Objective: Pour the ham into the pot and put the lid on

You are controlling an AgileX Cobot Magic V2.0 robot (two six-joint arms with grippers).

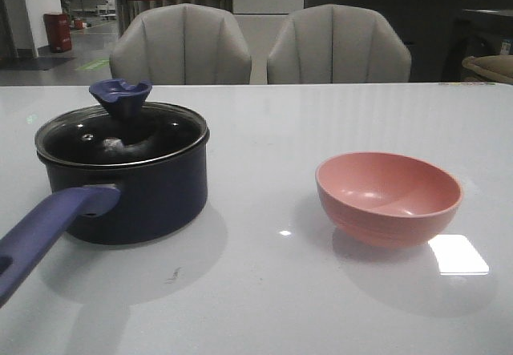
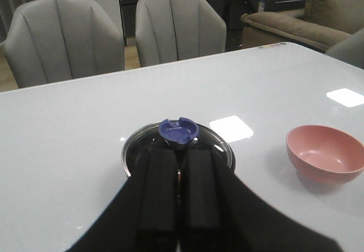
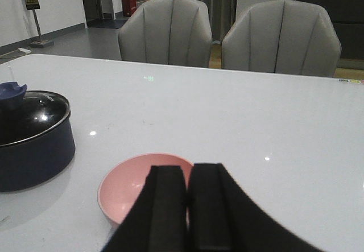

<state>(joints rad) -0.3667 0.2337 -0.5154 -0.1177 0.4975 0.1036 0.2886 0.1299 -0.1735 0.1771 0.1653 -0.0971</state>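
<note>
Sitting at the left of the white table (image 1: 264, 131), the pot (image 1: 132, 191) already wears the lid (image 1: 120, 135), its dark blue knob (image 1: 120, 97) upright and its long handle (image 1: 48, 227) reaching toward the near edge. The glass is too dark and reflective to reveal clearly what lies inside, so I cannot tell whether the ham chunks are in there. From its wrist view the left gripper (image 2: 179, 166) hangs on the near side of the lid, jaws pressed together and holding nothing. Further right, well apart from the pot, the pink bowl (image 1: 389, 195) stands upright and looks bare inside. The right gripper (image 3: 187, 178) hovers near the bowl's rim, its jaws likewise pressed together and pinching nothing. To my eye the task looks finished, with little left but pulling clear. The risks are small ones: the left arm could brush the knob and skew the lid, a low sweep could catch the handle and turn the pot, or the right arm could nudge the light bowl across the slick table.
</note>
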